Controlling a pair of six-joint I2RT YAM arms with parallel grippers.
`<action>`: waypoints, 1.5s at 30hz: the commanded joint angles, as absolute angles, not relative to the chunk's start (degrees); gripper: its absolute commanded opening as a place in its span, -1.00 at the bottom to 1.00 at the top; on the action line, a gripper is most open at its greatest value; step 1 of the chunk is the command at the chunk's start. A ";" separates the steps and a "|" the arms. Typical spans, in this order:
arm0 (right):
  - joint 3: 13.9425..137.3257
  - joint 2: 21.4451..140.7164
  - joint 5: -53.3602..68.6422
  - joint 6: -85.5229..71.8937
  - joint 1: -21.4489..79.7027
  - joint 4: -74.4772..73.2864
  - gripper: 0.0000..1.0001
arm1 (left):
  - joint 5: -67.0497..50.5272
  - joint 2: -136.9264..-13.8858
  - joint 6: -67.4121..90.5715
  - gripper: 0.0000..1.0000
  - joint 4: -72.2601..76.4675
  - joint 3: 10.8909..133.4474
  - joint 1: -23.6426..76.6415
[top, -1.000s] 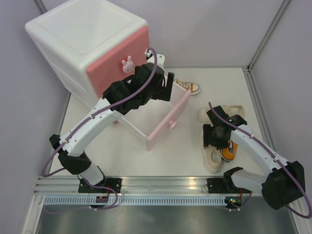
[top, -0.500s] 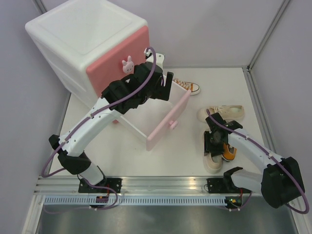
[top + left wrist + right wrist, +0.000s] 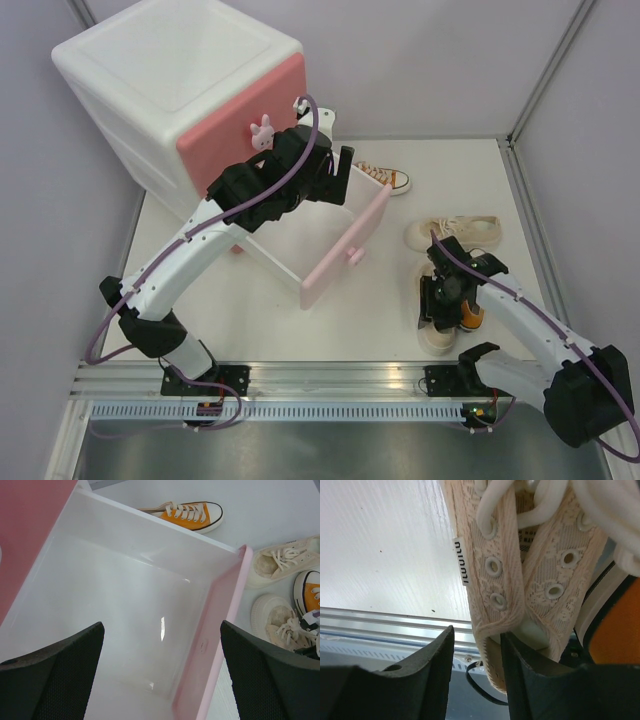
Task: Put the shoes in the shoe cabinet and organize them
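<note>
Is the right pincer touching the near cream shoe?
Touching. The right wrist view shows the right pincer closing on the near cream shoe, at its side wall.

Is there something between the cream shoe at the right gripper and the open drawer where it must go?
The drawer's upright pink front stands between the shoe and the empty drawer, so the shoe must go over it. The open left gripper hangs above the drawer and may crowd the drop.
</note>
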State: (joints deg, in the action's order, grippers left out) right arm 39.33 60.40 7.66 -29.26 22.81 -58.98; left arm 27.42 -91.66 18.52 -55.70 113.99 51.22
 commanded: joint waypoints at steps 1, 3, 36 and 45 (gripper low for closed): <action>39.29 60.73 9.76 -30.41 23.55 -62.57 -0.05 | 26.37 -91.67 16.88 1.00 -55.46 115.66 50.98; 39.37 61.08 9.58 -30.41 23.99 -62.49 -0.05 | 26.19 -91.76 16.96 0.99 -55.46 115.58 50.98; 81.27 72.68 -6.40 -23.56 29.27 -74.61 -0.99 | 26.46 -91.05 16.87 0.99 -54.05 117.51 50.19; 116.25 85.59 -4.14 -15.66 29.35 -78.58 -0.99 | 27.42 -89.30 16.61 1.00 -50.89 120.85 47.82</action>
